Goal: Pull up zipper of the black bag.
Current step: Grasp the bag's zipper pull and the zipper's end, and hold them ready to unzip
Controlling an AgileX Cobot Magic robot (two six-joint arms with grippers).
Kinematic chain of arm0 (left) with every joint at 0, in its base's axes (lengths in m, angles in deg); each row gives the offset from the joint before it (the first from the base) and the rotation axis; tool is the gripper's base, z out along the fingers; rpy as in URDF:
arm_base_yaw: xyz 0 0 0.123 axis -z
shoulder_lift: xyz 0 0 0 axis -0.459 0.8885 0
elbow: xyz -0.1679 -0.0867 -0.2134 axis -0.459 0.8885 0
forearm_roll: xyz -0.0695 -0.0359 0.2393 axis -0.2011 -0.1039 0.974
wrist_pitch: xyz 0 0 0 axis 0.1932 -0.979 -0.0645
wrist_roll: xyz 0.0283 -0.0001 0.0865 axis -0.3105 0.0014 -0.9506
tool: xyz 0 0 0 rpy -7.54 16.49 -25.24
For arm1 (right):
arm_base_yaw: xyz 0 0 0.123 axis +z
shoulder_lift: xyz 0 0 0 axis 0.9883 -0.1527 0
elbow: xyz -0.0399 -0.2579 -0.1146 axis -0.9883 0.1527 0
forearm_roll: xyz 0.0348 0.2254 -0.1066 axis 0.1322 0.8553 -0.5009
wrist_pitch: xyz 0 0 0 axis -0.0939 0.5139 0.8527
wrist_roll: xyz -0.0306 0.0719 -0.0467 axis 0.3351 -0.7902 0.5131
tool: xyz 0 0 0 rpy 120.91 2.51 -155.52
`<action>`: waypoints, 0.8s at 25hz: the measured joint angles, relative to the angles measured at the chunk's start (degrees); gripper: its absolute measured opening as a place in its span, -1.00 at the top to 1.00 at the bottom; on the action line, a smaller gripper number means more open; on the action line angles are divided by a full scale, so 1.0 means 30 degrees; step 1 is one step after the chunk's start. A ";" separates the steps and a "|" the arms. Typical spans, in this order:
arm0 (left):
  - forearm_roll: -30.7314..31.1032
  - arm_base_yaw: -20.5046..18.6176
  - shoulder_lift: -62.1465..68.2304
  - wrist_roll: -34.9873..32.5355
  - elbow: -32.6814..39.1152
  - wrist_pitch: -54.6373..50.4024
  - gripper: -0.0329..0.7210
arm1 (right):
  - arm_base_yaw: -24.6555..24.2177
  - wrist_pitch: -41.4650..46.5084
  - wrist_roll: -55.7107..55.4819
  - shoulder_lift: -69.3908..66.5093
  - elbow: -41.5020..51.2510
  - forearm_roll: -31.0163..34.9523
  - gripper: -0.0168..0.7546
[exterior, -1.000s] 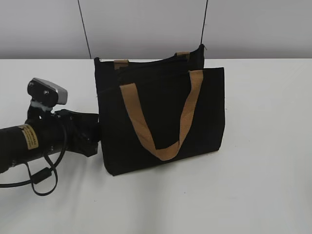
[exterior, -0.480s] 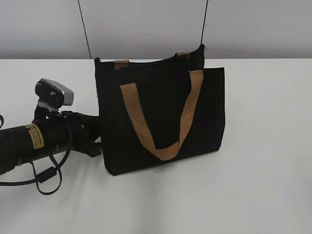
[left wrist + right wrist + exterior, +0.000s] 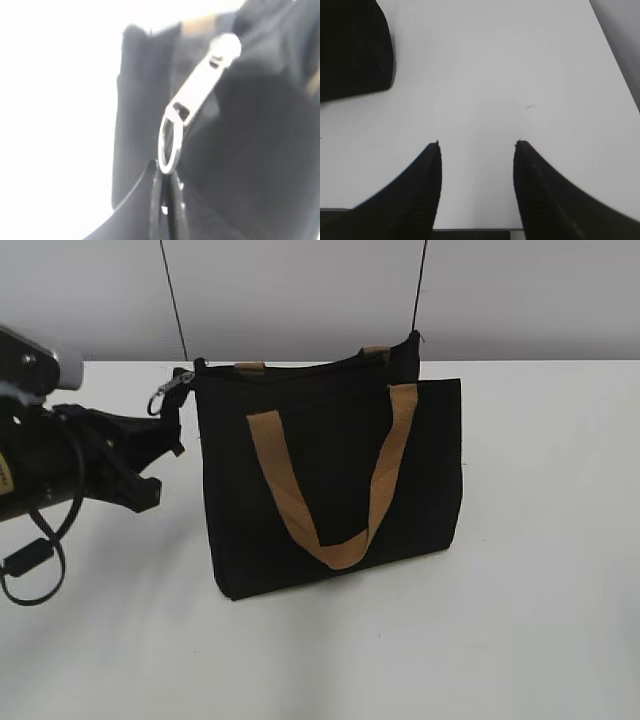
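Bag [image 3: 330, 480] is standing on the worktop [image 3: 540, 540]. Your left gripper [image 3: 167, 192] is rising from low beside it to its top left corner, jaws shut beside the zipper [image 3: 168, 392] ring. Right gripper [image 3: 476, 145] is idling, jaws apart, empty. Pull is starting.

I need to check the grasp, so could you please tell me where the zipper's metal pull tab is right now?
The pull tab sticks out from the top left corner of the black bag in the exterior view, its ring beside the shut left claw; the left wrist view shows it close up.
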 joint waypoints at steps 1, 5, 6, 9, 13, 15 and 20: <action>-0.0095 0.0000 -0.0763 -0.0190 0.0000 -0.0440 0.93 | 0.0000 0.0000 0.0000 0.0000 0.0000 0.0000 0.00; -0.0207 0.0000 -0.3022 -0.0497 0.0014 -0.1287 0.93 | 0.0000 0.0000 0.0000 0.0000 0.0000 0.0000 0.00; -0.0207 0.0000 -0.3349 -0.0534 0.0014 -0.1327 0.93 | 0.0000 0.0000 0.0000 0.0000 0.0000 0.0000 0.00; -0.0207 0.0000 -0.3809 -0.0559 0.0014 -0.1414 0.93 | 0.0000 0.0000 0.0000 0.0000 0.0000 0.0000 0.00; -0.0190 0.0000 -0.3946 -0.0564 0.0014 -0.1272 0.93 | 0.0000 0.0000 0.0000 0.0000 0.0000 0.0000 0.00; -0.0190 0.0000 -0.3946 -0.0564 0.0014 -0.1194 0.93 | 0.0000 0.0000 0.0000 0.0000 0.0000 0.0000 0.00; -0.0190 0.0000 -0.3951 -0.0564 0.0014 -0.0596 0.93 | 0.0000 0.0000 0.0030 0.0000 0.0000 0.0454 0.00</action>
